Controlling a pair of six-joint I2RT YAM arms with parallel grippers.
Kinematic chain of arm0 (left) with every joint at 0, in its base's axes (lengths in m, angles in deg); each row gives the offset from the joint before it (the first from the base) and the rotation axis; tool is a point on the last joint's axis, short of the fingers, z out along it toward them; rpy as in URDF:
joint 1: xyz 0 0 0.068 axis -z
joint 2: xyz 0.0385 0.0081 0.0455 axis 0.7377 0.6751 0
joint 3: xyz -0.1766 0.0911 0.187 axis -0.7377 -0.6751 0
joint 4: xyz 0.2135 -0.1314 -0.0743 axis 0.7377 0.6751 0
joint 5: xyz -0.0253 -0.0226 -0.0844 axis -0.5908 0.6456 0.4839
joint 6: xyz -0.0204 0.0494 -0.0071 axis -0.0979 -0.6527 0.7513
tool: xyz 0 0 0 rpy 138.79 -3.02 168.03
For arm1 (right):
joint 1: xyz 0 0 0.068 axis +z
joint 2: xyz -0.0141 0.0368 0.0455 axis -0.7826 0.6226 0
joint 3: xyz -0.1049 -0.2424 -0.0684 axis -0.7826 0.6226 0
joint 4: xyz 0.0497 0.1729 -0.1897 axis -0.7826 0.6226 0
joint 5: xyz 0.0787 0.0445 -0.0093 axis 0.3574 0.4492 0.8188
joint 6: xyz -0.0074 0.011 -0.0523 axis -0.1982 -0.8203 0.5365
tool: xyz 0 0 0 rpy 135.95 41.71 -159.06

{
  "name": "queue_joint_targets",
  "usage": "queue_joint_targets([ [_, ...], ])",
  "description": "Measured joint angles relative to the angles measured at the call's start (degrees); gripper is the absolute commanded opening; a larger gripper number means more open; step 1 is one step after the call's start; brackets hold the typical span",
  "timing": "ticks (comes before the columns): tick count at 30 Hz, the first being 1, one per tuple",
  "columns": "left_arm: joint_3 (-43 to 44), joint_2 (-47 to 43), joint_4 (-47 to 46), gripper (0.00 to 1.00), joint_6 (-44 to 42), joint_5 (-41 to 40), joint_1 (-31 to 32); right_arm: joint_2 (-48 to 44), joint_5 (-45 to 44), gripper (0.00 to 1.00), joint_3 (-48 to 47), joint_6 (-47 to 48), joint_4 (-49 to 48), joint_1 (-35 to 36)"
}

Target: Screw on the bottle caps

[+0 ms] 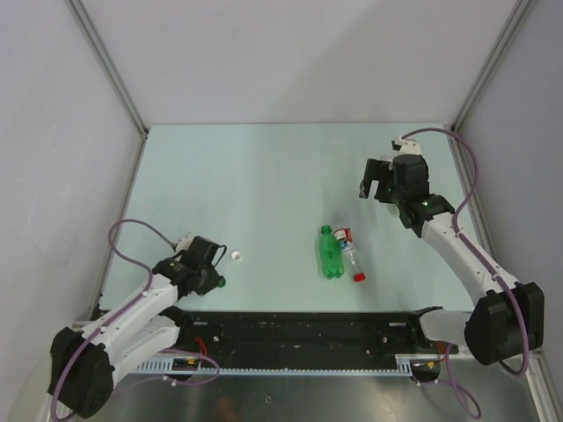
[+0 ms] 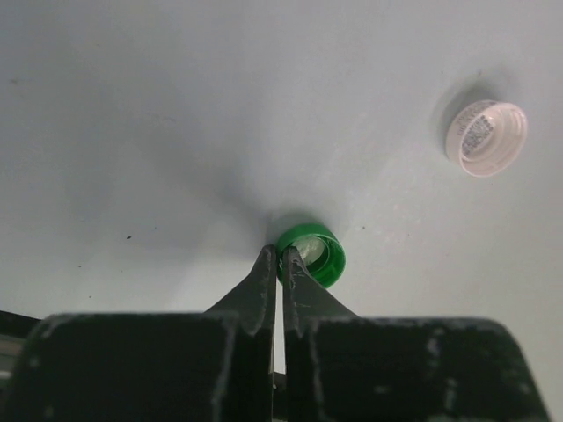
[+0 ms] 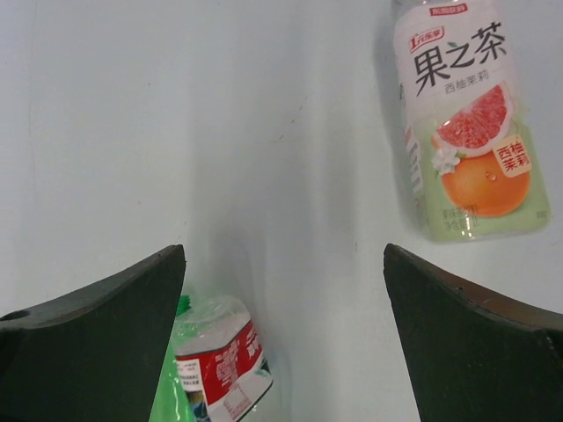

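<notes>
My left gripper (image 2: 279, 255) is shut on the rim of the green cap (image 2: 315, 255), one finger inside it and one outside, down at the table. In the top view this gripper (image 1: 215, 281) is at the near left. The white cap (image 2: 486, 138) lies open side up just beyond it (image 1: 237, 257). The small green bottle (image 1: 329, 255) and the slim clear bottle (image 1: 350, 253) lie side by side mid-table, a red cap (image 1: 359, 276) on the slim one's neck. My right gripper (image 3: 283, 251) hangs open above the table with nothing between its fingers. The wider bottle (image 3: 466, 123) lies under it.
The right arm (image 1: 457, 251) reaches from the near right toward the far right of the table. A black rail (image 1: 299, 334) runs along the near edge. Grey walls and metal posts (image 1: 110, 70) close off the sides and back.
</notes>
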Motion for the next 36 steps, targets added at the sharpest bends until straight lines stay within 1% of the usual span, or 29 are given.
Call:
queue_joint_targets([
  [7, 1.03, -2.12, -0.72, 0.00, -4.63, 1.44, 0.61, -3.30, 4.28, 0.99, 0.09, -2.14, 3.56, -0.13],
  [10, 3.45, -5.31, -1.51, 0.00, -7.21, 1.77, 1.27, -5.49, 7.69, 0.98, 0.11, -3.87, 4.63, -0.22],
  [13, 5.51, -9.03, -5.66, 0.00, -10.97, 4.17, 2.60, -8.07, 13.18, 0.98, 0.31, -6.49, 4.85, -0.28],
  [16, 5.70, -12.90, -16.39, 0.00, -15.98, 10.38, 4.61, -10.32, 22.99, 0.98, 0.63, -10.88, 3.15, -0.46],
  [18, 5.38, -14.27, -25.77, 0.00, -19.39, 15.15, 6.05, -10.62, 30.80, 0.97, 1.05, -15.47, 0.48, -0.31],
  [19, 4.98, -14.62, -32.15, 0.00, -21.70, 17.97, 6.88, -10.47, 34.91, 0.97, 1.51, -18.40, -1.77, 0.02],
  [22, 4.92, -13.49, -49.62, 0.00, -28.74, 25.42, 9.09, -9.16, 44.98, 0.96, 2.82, -27.28, -9.25, 3.02],
  [24, 5.99, -11.13, -56.96, 0.00, -32.35, 28.94, 9.81, -8.07, 49.59, 0.94, 3.23, -32.39, -14.05, 6.29],
  [27, 10.54, -5.22, -65.55, 0.00, -36.57, 34.58, 10.34, -7.28, 52.70, 0.87, 3.78, -39.06, -20.48, 11.02],
  [30, 13.73, -0.90, -70.60, 0.00, -38.71, 38.14, 10.86, -7.26, 52.85, 0.83, 5.25, -46.14, -28.65, 14.01],
  [33, 14.32, 0.52, -74.55, 0.00, -39.89, 40.11, 11.43, -7.15, 52.35, 0.80, 6.64, -52.09, -35.74, 16.15],
  [36, 14.32, 1.05, -77.70, 0.00, -40.11, 41.31, 11.65, -6.99, 50.58, 0.72, 7.37, -56.65, -41.24, 18.16],
])
